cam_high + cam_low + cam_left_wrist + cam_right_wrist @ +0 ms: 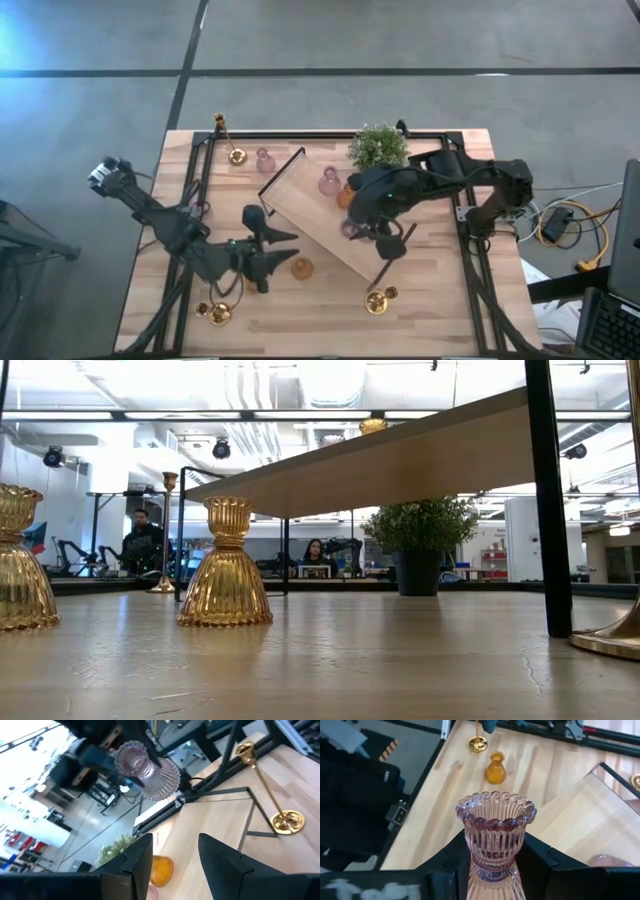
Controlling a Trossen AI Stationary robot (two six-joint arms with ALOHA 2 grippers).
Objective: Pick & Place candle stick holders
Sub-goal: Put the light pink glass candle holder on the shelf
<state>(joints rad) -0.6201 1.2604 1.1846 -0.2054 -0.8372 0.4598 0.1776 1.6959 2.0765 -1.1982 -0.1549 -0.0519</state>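
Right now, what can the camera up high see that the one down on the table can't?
Only the high view shows both arms, the right fingers holding a pink glass holder over the wooden tray, and the left fingers open. Only the low view shows people in the room behind. Both show the potted plant and amber holders.

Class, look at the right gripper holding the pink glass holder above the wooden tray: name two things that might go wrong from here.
1. The right gripper clamps the pink glass holder low on its ribbed stem; smooth glass might slip or tilt on release.
2. The wooden tray already carries another pink holder and an amber holder; lowering close by could knock them.
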